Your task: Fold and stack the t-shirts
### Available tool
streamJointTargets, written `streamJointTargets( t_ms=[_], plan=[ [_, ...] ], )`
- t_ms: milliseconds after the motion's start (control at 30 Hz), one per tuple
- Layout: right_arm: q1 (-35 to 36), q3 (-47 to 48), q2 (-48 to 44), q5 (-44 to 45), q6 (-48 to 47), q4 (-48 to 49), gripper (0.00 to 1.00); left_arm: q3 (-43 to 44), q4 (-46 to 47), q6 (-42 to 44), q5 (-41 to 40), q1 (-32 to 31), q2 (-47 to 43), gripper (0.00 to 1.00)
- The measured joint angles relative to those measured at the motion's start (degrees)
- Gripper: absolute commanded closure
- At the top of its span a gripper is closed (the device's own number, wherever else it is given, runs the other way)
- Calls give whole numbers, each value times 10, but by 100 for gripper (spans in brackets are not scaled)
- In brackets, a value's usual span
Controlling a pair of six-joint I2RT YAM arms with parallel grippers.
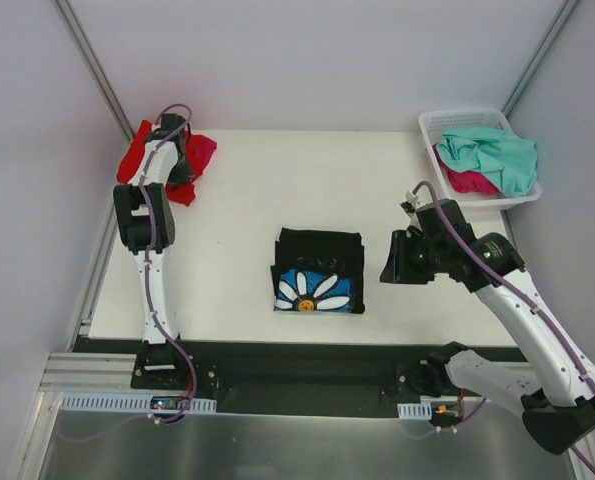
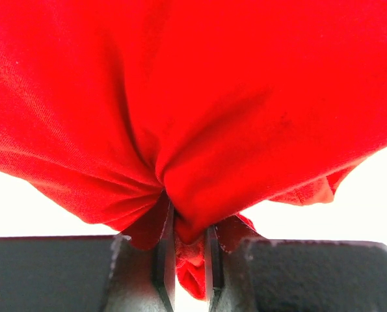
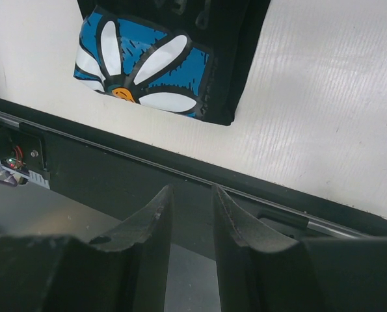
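Top external view: a black t-shirt (image 1: 317, 262) lies folded into a neat rectangle near the middle of the worktop (image 1: 237, 200), towards its near edge, its daisy print (image 1: 313, 290) facing up. That one looks finished. At the far left corner a red t-shirt (image 1: 135, 158) sits in a crumpled heap under the left gripper (image 1: 180, 160). A darker crimson fold shows beside it, and I cannot tell whether that is a second garment. In the white basket (image 1: 457, 120) at the far right corner, a teal t-shirt (image 1: 499, 155) lies bunched over a pink t-shirt (image 1: 469, 182), neither yet taken out. The right gripper (image 1: 392, 265) hangs over bare worktop just to the right of the black t-shirt, apart from it.

Left wrist view: the left gripper (image 2: 190, 253) has its jaws pinched tight on a gathered fold of the red t-shirt (image 2: 193, 97), which fills the picture.

Right wrist view: the right gripper (image 3: 192, 195) has its jaws a little apart with nothing between them. The black t-shirt (image 3: 242, 58) shows beyond them.

By my reckoning one shirt is folded as the base of the stack, the red one is only just being picked up, and the two in the basket remain.
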Motion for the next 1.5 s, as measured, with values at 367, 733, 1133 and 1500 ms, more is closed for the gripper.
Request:
streamJointTargets(
  t_ms=[367,733,1133,1500],
  plan=[
    [0,25,-12,-17,1,-5,66,-21,-82,-25,27,-16,-23,100],
    [1,26,-23,-31,6,-4,66,-171,-150,-51,67,-70,-117,100],
    [10,26,-49,-35,14,-4,66,-399,-90,-137,147,-246,-252,100],
    [34,26,-57,-33,24,-5,65,-426,-49,-214,173,-331,-273,1]
  ],
)
